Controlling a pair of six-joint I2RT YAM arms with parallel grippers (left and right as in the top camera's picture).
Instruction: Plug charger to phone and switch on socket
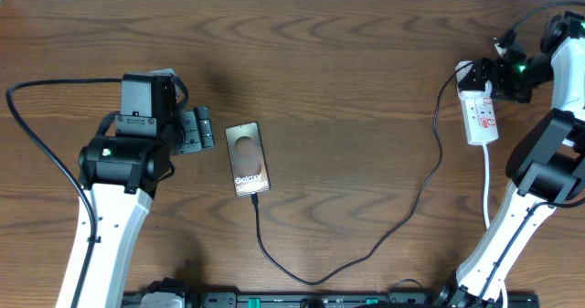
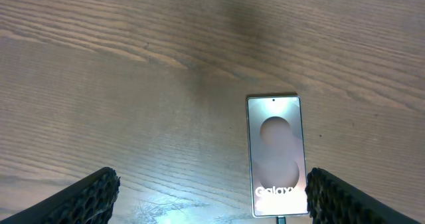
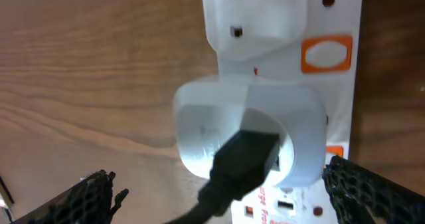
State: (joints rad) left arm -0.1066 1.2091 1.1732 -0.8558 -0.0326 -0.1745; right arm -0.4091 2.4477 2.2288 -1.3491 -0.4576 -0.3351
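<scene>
The phone point(image 1: 247, 158) lies flat mid-table, screen up with white "Galaxy" lettering and a pale oval; it also shows in the left wrist view point(image 2: 275, 156). The black charger cable point(image 1: 366, 249) has its tip at the phone's near end and loops right up to the white adapter on the socket point(image 1: 482, 116). My left gripper point(image 1: 203, 131) is open and empty, just left of the phone. My right gripper point(image 1: 484, 78) is open over the socket's far end, its fingers spread either side of the white adapter point(image 3: 249, 134) with the black plug in it.
The socket strip point(image 3: 332, 24) has orange switches point(image 3: 327, 54) and a second white plug point(image 3: 255, 18). Its white cord point(image 1: 487, 185) runs toward the table's front right. Both arm bases stand at the front corners.
</scene>
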